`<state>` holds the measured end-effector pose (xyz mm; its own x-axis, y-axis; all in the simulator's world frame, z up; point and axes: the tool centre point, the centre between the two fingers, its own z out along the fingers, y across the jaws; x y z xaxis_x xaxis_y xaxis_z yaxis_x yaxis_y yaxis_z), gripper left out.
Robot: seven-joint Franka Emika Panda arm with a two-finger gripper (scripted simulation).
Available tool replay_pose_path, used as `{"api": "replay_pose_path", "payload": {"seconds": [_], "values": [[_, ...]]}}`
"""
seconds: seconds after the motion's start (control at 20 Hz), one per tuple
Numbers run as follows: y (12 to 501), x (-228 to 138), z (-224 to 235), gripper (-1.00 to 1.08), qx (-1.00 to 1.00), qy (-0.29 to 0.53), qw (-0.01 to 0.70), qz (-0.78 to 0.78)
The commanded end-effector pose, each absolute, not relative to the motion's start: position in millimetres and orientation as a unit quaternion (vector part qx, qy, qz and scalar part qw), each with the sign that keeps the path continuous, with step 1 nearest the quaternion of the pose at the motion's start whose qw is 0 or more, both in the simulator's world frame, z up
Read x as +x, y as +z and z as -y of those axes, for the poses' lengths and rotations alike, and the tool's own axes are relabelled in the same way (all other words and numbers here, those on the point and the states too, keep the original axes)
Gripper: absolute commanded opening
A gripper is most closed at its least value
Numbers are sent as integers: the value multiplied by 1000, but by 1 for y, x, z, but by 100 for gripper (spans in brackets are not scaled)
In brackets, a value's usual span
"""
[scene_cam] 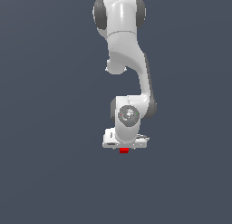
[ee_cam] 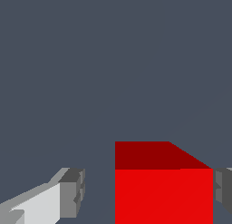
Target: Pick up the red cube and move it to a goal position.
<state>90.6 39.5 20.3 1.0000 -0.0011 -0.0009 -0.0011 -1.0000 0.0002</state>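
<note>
The white arm reaches down from the top of the exterior view, its wrist bent so the gripper (scene_cam: pixel 124 147) sits low over the dark grey-blue ground (scene_cam: pixel 50 173). Just under the hand, a sliver of the red cube (scene_cam: pixel 123 150) shows — most of it is hidden by the gripper body. In the wrist view the cube (ee_cam: pixel 163 196) fills the space between the two fingers (ee_cam: pixel 72 191), with one grey pad just beside its far edge (contact or a hairline gap, I cannot tell) and the other pad standing clearly apart from its near face. The jaws are spread around the cube, not pinching it — a dark gap shows on one side.
</note>
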Motion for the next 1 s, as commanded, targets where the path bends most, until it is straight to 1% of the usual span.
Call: {"api": "replay_pose_path", "payload": {"seconds": [0.0, 0.05, 0.65, 0.95], "values": [[20, 92, -40, 100, 1000, 0, 0, 1], [20, 92, -40, -100, 1000, 0, 0, 1], [21, 92, -40, -100, 1000, 0, 0, 0], [38, 89, -35, -100, 1000, 0, 0, 0]]}}
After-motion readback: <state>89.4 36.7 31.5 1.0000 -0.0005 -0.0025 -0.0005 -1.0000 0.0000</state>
